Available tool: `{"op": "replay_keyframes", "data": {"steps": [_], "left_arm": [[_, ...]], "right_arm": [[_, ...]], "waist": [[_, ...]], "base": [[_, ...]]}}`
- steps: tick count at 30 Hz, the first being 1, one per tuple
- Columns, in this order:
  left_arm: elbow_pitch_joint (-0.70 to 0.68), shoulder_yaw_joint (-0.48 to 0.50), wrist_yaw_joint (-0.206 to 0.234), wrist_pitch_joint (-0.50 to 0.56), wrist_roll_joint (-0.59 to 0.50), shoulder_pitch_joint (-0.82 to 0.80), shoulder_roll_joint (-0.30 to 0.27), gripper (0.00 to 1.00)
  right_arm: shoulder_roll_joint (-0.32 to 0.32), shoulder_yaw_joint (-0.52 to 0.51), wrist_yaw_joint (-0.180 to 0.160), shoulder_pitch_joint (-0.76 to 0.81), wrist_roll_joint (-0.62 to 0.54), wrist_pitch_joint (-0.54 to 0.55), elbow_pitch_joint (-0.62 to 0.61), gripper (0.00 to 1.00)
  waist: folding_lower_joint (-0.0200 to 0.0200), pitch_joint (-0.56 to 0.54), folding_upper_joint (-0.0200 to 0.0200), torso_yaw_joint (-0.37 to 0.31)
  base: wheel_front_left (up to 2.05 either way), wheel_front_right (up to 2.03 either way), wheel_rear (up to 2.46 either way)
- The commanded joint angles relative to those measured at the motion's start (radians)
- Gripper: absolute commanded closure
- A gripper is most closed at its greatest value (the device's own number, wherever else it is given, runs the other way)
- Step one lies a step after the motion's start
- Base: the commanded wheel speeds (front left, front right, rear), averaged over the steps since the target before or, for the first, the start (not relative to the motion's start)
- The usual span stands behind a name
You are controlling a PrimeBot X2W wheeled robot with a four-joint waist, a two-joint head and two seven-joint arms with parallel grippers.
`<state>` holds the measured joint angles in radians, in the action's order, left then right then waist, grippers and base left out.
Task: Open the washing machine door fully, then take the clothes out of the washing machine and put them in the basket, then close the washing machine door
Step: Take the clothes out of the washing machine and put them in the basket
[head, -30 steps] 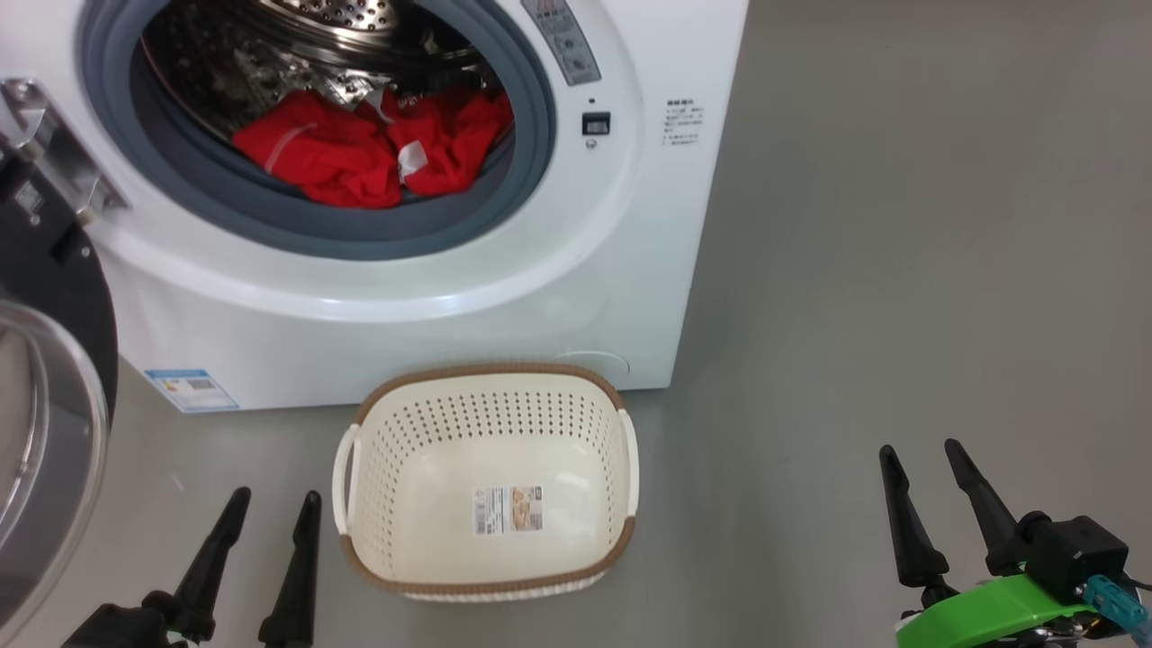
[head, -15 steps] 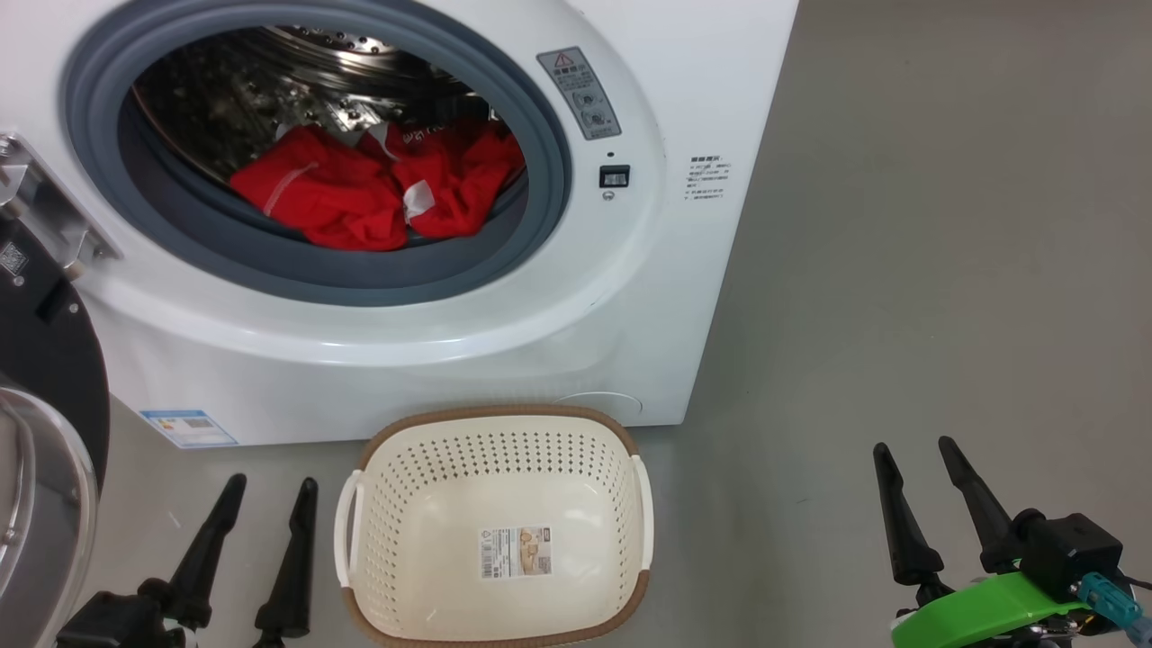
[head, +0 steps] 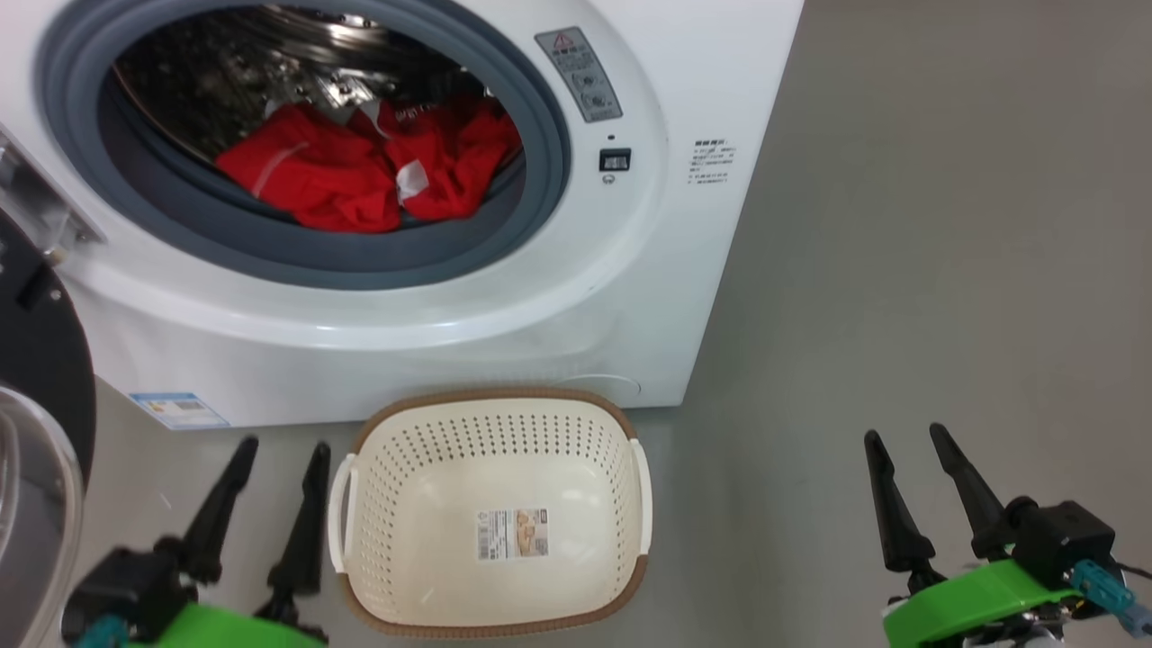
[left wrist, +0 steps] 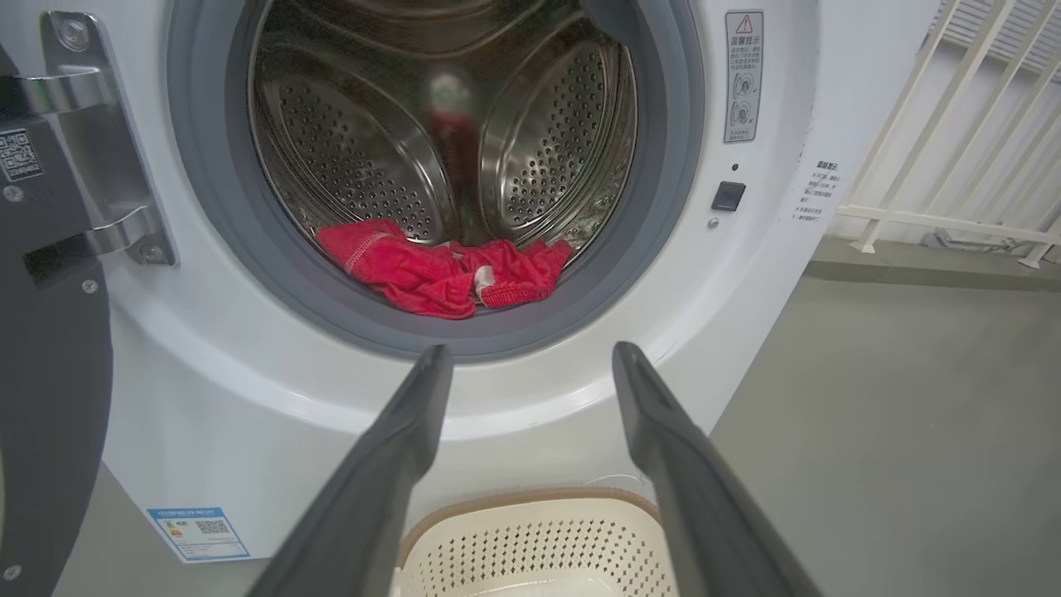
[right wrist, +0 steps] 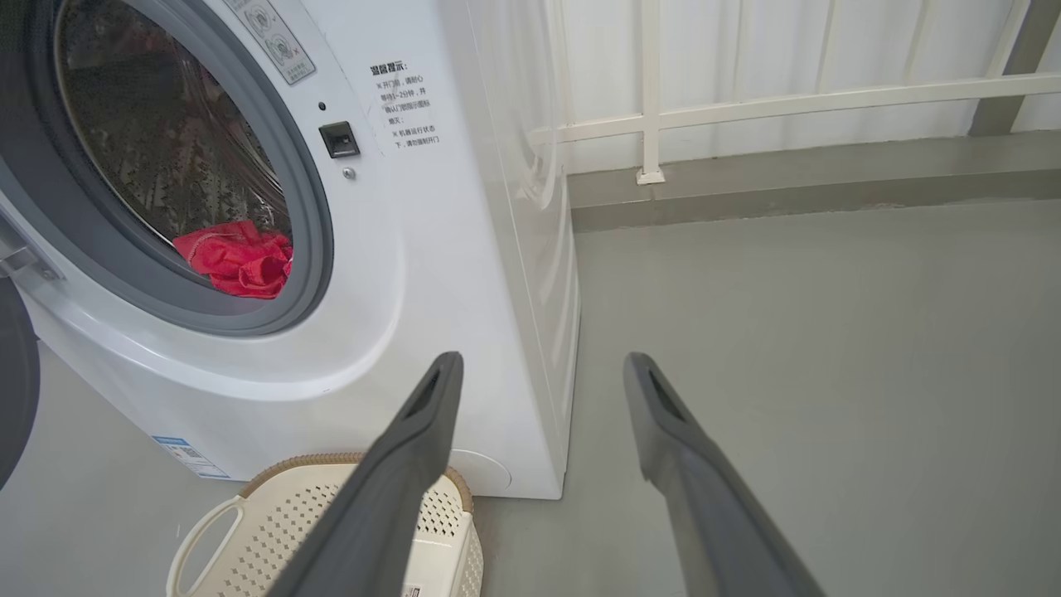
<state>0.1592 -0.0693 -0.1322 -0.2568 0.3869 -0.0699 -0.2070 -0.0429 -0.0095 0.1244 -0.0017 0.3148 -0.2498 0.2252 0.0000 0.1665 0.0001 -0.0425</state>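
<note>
**Head view with both wrist views: start of the unloading step.** Across the earlier frames the whole head view shifts, so the camera has moved. The washer (head: 540, 297) and basket (head: 490, 396) keep their places relative to each other.

The real change is at lower left. The left gripper (head: 283, 445) has risen further into the frame than the right gripper (head: 903, 434). It is slightly blurred, and its green wrist now shows at the bottom edge. Both grippers are released, fingers spread, grasping nothing.

In the left wrist view the spread fingers frame the lower rim of the opening, with the clothes (left wrist: 414, 269) just above them in the frame. The left arm is probably starting its reach into the drum (left wrist: 365, 157).

The opening step looks finished, since the door (head: 40, 360) stands swung wide at the left edge. The clothes, red with white parts, lie at the bottom of the drum against the grey gasket (head: 297, 261), at the upper left of the head frame. The basket stands empty at lower centre, just in front of the washer, with a paper label (head: 511, 533) on its bottom. Unloading and closing are not yet done.

**Surface:** a smooth, matte grey floor (head: 900, 225).

**Room:** a white railing (right wrist: 746, 104) before a pale wall, at the top of the right wrist view.
</note>
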Motion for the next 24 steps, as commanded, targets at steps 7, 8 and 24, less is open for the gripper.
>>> {"op": "replay_keyframes", "data": {"steps": [7, 8, 24], "left_arm": [[0.078, -0.007, 0.002, -0.005, -0.021, -0.209, -0.054, 0.0], [0.101, -0.014, 0.002, -0.005, -0.021, -0.241, -0.057, 0.0], [0.59, -0.166, 0.007, 0.058, -0.036, -0.825, -0.108, 0.0]], "right_arm": [[-0.008, 0.04, 0.006, -0.075, 0.021, -0.012, -0.036, 0.0], [-0.007, 0.042, 0.006, -0.081, 0.024, -0.012, -0.036, 0.0], [-0.007, 0.074, 0.006, -0.187, 0.063, -0.012, -0.056, 0.0]], "waist": [[0.0, 0.094, -0.0001, -0.017], [0.0, 0.106, -0.0001, -0.019], [0.0, 0.289, -0.0001, -0.041]], "base": [[0.0, 0.0, 0.0], [0.0, 0.0, 0.0], [0.0, 0.0, 0.0]]}}
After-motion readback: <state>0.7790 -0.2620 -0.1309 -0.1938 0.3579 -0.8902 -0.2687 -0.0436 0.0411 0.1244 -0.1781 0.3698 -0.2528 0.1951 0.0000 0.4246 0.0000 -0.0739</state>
